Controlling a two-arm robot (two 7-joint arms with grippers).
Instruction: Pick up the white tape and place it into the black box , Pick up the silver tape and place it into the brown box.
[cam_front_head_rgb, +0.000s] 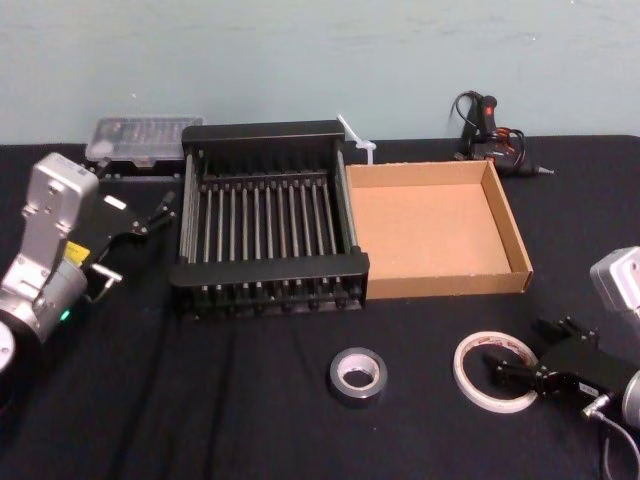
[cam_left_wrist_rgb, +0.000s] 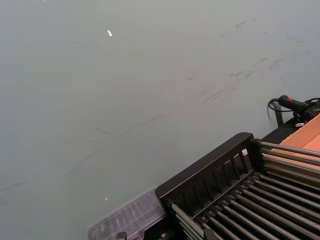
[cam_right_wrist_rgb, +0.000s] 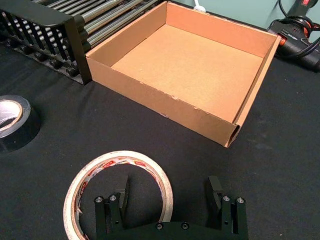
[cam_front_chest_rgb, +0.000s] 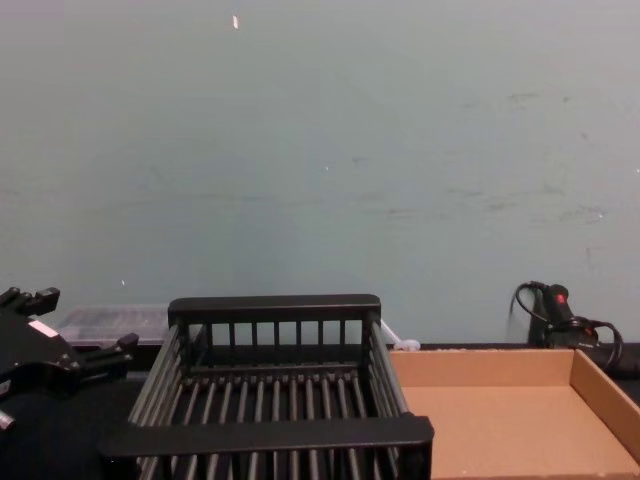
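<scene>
The white tape (cam_front_head_rgb: 470, 350) (cam_right_wrist_rgb: 80, 180), a thin wide ring with red print inside, lies flat on the black table at the front right. My right gripper (cam_front_head_rgb: 520, 348) (cam_right_wrist_rgb: 167, 192) is open, low over the ring's right side, with one finger inside the ring and the other outside. The silver tape (cam_front_head_rgb: 357, 375) (cam_right_wrist_rgb: 12, 122) lies to the left of the white tape. Behind them stand the black box (cam_front_head_rgb: 270, 270) (cam_right_wrist_rgb: 50, 17) (cam_front_chest_rgb: 270, 432) and, touching its right side, the brown box (cam_front_head_rgb: 450, 283) (cam_right_wrist_rgb: 160, 105) (cam_front_chest_rgb: 500, 420); nothing lies in either. My left gripper (cam_front_head_rgb: 155, 212) (cam_front_chest_rgb: 80, 322) is open and raised left of the black box.
A clear plastic case (cam_front_head_rgb: 137, 140) (cam_left_wrist_rgb: 125, 220) sits at the back left beside the black box. A black tool with a cable (cam_front_head_rgb: 495, 140) (cam_right_wrist_rgb: 300, 30) lies at the back right. A white zip tie (cam_front_head_rgb: 355, 135) pokes up between the boxes. A pale wall closes the far side.
</scene>
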